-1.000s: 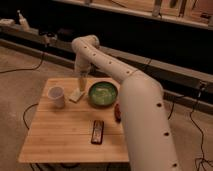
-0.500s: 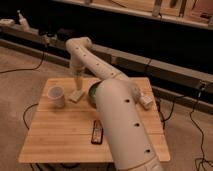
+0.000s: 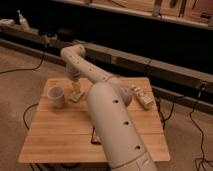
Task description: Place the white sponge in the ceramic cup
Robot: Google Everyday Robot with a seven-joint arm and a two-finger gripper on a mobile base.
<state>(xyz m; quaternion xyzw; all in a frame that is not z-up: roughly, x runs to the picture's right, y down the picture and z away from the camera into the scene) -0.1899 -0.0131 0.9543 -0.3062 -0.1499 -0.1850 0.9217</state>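
Observation:
The ceramic cup [image 3: 56, 95] is a small white cup standing on the left part of the wooden table [image 3: 60, 135]. The white sponge [image 3: 73, 98] is a small pale block lying on the table just right of the cup. My gripper [image 3: 76, 91] hangs straight down from the bent arm [image 3: 112, 125] and sits directly over the sponge, still several centimetres above it. The gripper is a short way right of the cup. It does not touch the sponge.
A white labelled bottle [image 3: 141, 96] lies near the table's right edge. My thick arm crosses the table's middle and hides the green bowl and most of a dark remote-like object [image 3: 93, 137]. Cables run on the floor on both sides. A dark bench runs behind.
My arm's big link has swung left across the view and now covers the green bowl and most of the dark object. The gripper stays over the sponge, slightly lower.

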